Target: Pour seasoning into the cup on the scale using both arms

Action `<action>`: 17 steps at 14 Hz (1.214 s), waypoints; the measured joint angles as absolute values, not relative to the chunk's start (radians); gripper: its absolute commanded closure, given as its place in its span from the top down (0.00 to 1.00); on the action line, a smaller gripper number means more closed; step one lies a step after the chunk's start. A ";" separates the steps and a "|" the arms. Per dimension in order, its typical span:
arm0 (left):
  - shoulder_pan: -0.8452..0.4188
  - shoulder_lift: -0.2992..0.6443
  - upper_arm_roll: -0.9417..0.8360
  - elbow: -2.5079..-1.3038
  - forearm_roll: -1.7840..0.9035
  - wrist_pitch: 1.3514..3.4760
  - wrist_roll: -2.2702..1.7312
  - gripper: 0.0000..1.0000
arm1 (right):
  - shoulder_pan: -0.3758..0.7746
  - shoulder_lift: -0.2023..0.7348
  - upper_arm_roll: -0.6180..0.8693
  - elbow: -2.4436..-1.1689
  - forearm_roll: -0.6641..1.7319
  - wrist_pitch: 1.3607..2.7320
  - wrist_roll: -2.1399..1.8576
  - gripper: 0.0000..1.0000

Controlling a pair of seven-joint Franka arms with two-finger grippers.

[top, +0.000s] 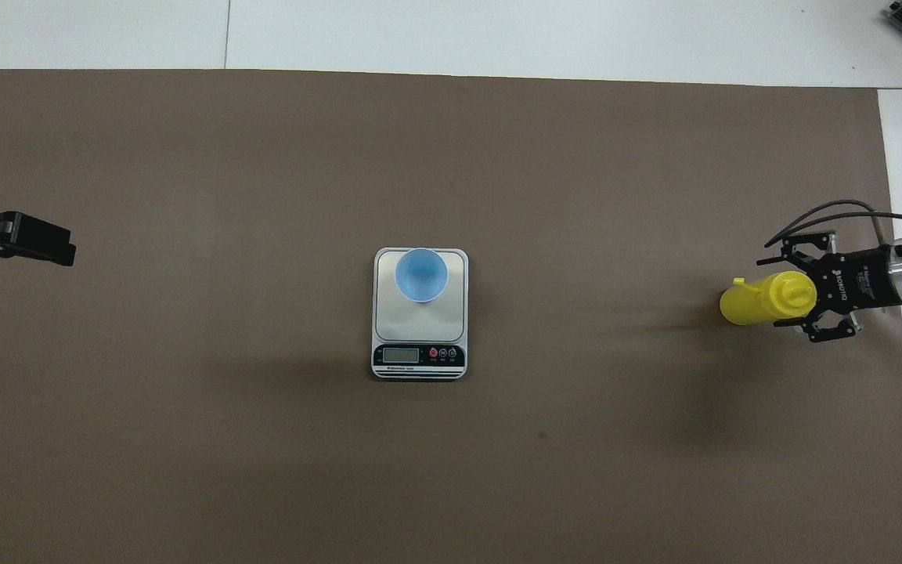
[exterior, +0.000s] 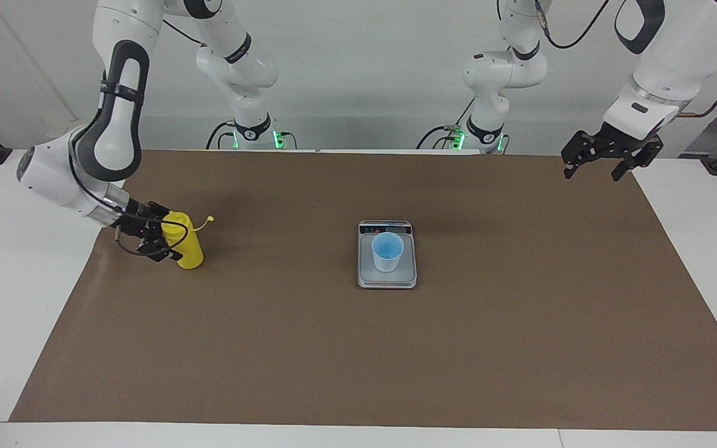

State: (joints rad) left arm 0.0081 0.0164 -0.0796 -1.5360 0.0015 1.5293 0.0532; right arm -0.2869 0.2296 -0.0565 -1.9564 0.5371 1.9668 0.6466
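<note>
The yellow seasoning bottle [exterior: 192, 249] stands upright on the brown mat near the right arm's end of the table, its small cap hanging off on its tether. It also shows in the overhead view [top: 752, 304]. My right gripper [exterior: 172, 241] [top: 791, 294] reaches in at a downward slant from the side, its fingers against both sides of the bottle's upper body. The light-blue cup [exterior: 388, 252] [top: 421, 274] stands on the silver scale [exterior: 388, 278] [top: 388, 313] at mid-table. The cup is on the part of the plate farthest from the robots. My left gripper [exterior: 592, 174] [top: 67, 252] waits open and empty, raised over the mat's edge.
A brown mat [exterior: 358, 348] covers most of the white table [exterior: 10, 298]. The scale's display strip [top: 420, 355] faces the robots. Nothing else stands on the mat.
</note>
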 measured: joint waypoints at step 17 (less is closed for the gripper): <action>0.008 0.016 -0.080 -1.536 0.001 1.532 0.056 1.00 | -0.150 0.051 -0.047 -1.845 0.081 1.963 0.314 1.00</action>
State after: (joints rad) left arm 0.0080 0.0164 -0.0805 -1.5363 0.0015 1.5316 0.0563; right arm -0.1497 0.0513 -0.0467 -1.8454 0.0812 1.9633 0.3145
